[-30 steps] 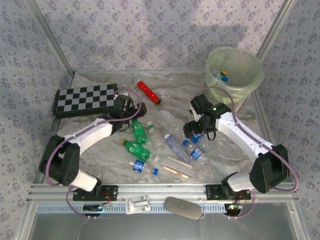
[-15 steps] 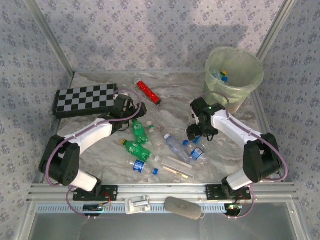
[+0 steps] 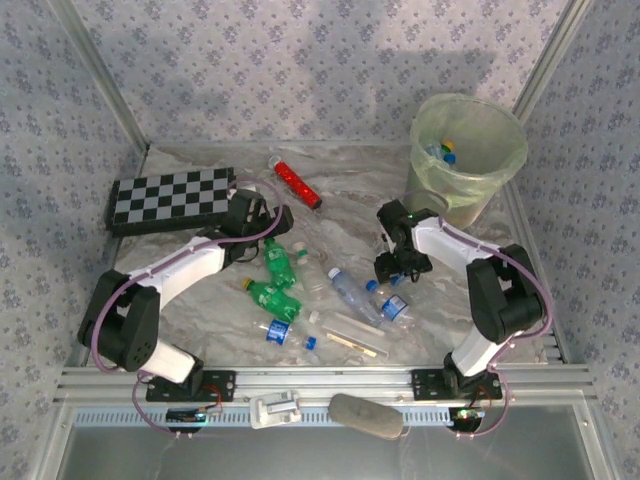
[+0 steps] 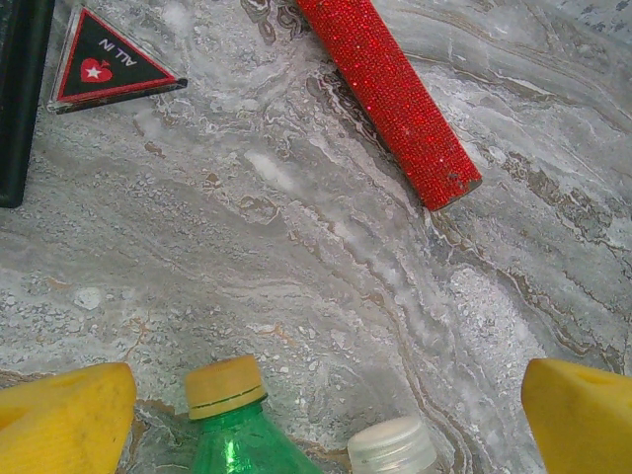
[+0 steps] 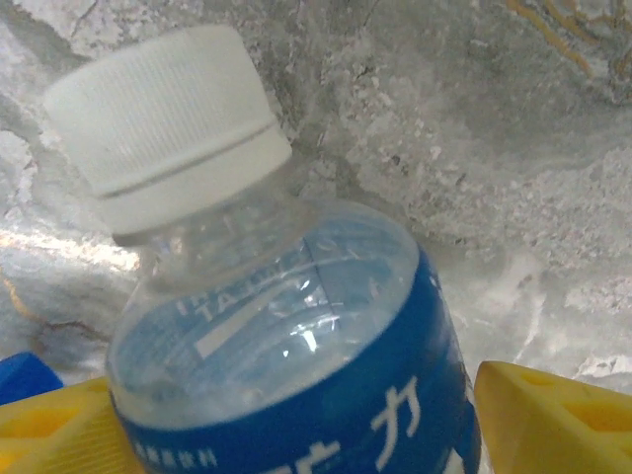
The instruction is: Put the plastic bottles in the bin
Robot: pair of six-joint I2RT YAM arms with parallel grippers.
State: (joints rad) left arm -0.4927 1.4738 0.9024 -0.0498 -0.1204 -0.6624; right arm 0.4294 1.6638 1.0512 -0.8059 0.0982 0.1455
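We are watching the right claw point(image 5: 296, 420) straddling a white-capped bottle point(image 5: 276, 296) on the desk point(image 5: 444, 148); we cannot tell whether it is clamping. The left claw point(image 4: 326, 415) is hanging released over a green bottle point(image 4: 232, 434). The bin point(image 3: 495, 170) is standing far right.

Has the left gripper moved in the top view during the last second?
No. The left gripper keeps the same spot just off the right end of the board, jaws open.

Red tube point(image 3: 297, 185) near chequered board point(image 3: 172, 198)
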